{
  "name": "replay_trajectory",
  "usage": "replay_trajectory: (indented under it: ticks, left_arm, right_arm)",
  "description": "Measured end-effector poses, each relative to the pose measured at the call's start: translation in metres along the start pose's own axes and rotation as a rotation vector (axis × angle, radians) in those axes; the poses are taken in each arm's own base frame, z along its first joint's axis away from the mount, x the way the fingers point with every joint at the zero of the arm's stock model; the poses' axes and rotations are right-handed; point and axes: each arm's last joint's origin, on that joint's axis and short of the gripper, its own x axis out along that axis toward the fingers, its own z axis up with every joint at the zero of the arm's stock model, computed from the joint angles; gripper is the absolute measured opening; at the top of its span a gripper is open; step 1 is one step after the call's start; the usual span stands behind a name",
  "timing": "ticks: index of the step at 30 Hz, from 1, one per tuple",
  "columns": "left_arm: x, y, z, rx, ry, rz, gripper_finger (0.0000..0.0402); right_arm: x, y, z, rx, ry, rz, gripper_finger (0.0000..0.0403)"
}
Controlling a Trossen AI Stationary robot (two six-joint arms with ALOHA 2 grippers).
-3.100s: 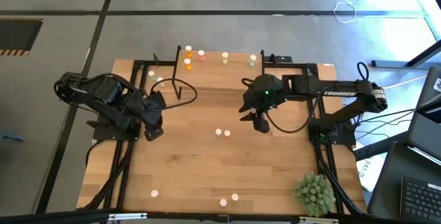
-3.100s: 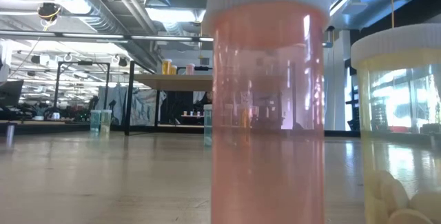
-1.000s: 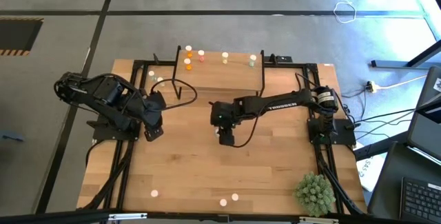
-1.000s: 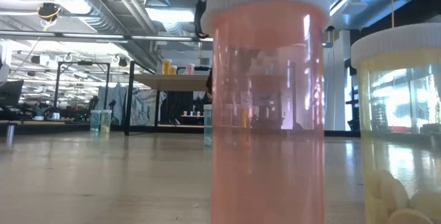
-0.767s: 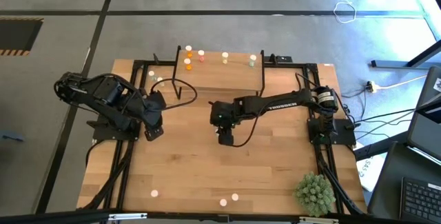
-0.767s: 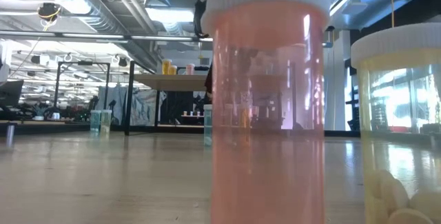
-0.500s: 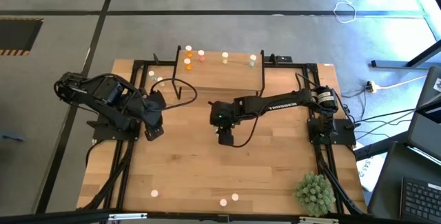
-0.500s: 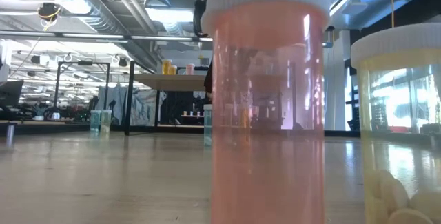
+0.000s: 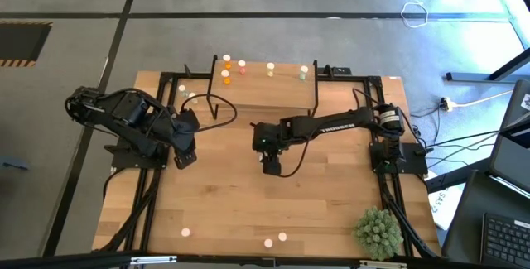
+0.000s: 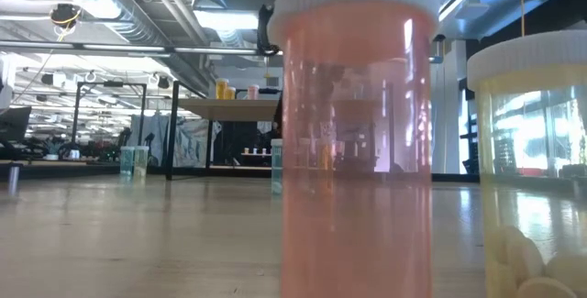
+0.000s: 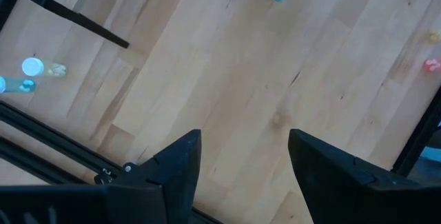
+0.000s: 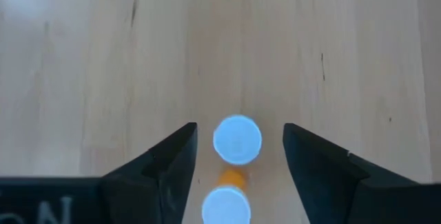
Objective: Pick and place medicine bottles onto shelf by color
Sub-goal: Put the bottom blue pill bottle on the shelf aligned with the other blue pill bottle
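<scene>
Two bottles (image 12: 237, 140) between open right end effector (image 12: 238, 156) fingers (untouched).

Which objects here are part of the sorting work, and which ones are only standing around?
Part of the job:
- medicine bottles, two between the open right gripper fingers
- shelf with bottles on it
- pink bottle close to the low camera

Not part:
- spiky green plant
- laptop

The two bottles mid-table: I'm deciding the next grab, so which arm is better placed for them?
The right. Its hand hangs open directly over the two white-capped bottles, one cap between its fingers. The left hand, also open, sits near the table's left edge over bare wood.
</scene>
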Motion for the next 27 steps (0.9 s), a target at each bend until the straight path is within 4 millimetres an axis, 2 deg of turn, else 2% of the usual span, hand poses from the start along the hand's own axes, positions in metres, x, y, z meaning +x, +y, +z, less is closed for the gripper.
replay_trajectory:
  ticks: [5, 12, 21, 27]
  left_arm:
    - [0.0, 0.0, 0.0, 0.0, -0.001, -0.001, 0.0212]
    - [0.0, 0.0, 0.0, 0.0, -0.002, -0.001, 0.0212]
    - [0.0, 0.0, 0.0, -0.001, -0.004, -0.003, 0.0212]
    - [0.0, 0.0, 0.0, -0.001, -0.004, -0.004, 0.0212]
  right_arm:
    - [0.01, -0.001, -0.002, -0.001, 0.013, -0.001, 0.0214]
    - [0.013, -0.001, -0.003, -0.002, 0.02, -0.001, 0.0214]
    - [0.032, -0.003, -0.007, 0.004, 0.049, 0.005, 0.0213]
    - [0.032, -0.003, -0.007, 0.002, 0.051, 0.005, 0.0209]
